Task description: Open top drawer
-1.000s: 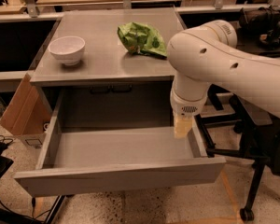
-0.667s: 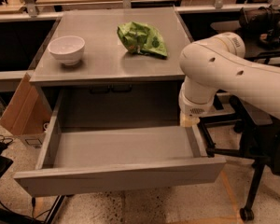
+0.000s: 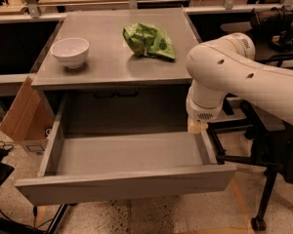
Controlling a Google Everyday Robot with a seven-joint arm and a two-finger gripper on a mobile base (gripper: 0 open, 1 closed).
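Shifted right, gripper [image 3: 197, 126] hovers over right wall of top drawer [image 3: 127, 185].

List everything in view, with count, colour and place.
top drawer: one, grey, pulled out toward the camera
cabinet top: one, grey, above the drawer
bowl: one, white, cabinet top, left
crumpled bag: one, green, cabinet top, centre-right
cardboard box: one, brown, floor, left of cabinet
wheeled stand: one, black, floor, right
arm: one, white, right
gripper: one, pale, pointing down over the drawer's right rear corner
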